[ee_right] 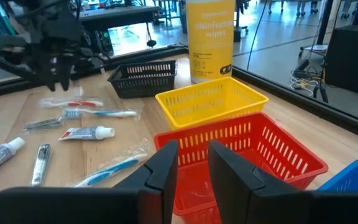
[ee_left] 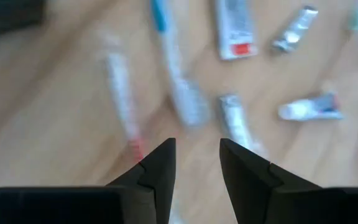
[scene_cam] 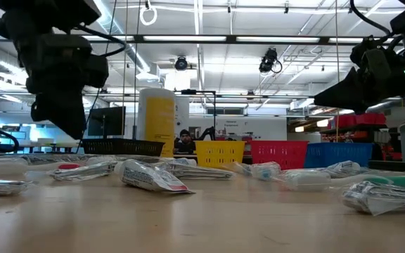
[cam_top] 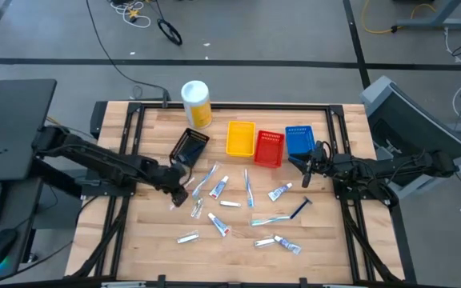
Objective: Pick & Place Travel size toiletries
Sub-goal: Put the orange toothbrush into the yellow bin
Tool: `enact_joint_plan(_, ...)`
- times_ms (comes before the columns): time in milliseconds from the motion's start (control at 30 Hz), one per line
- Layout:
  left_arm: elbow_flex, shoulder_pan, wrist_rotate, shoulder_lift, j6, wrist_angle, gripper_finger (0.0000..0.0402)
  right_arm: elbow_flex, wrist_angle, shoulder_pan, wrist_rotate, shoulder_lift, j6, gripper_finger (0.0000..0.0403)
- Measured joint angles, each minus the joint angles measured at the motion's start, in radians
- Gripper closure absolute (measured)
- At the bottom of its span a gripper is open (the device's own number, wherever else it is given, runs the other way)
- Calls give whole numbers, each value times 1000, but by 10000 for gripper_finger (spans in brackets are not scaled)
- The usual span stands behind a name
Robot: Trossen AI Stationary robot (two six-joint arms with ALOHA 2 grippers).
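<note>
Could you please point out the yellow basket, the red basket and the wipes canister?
yellow basket [ee_right: 211, 103], right wrist view, near rim
red basket [ee_right: 303, 163], right wrist view, side wall
wipes canister [cam_top: 196, 101], high view, white lid

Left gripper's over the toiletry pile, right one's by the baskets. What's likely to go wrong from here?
1. The left gripper hangs open over toothbrushes and tubes lying close together; closing there may pinch two at once or nudge neighbours.
2. The black basket sits just beyond that gripper, so a lift or swing could clip it.
3. The right gripper, open and empty, waits by the red basket and blue basket; a careless move could shove them.
</note>
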Motion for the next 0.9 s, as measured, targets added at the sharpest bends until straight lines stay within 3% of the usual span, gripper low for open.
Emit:
enact_joint_plan(133, 11, -22, -12, 70, 1, -66, 270, 0, 0, 0, 0, 2, 0, 304)
enact_joint_plan(300, 52, -34, -98, 122, 25, -179, 270, 0, -2, 0, 0, 8, 0, 304)
enact_joint_plan(700, 64, -39, -99, 132, -4, -126, 270, 0, -3, 0, 0, 14, 0, 304)
enact_joint_plan(900, 61, -40, -88, 199, -4, -111, 270, 0, -4, 0, 0, 15, 0, 304)
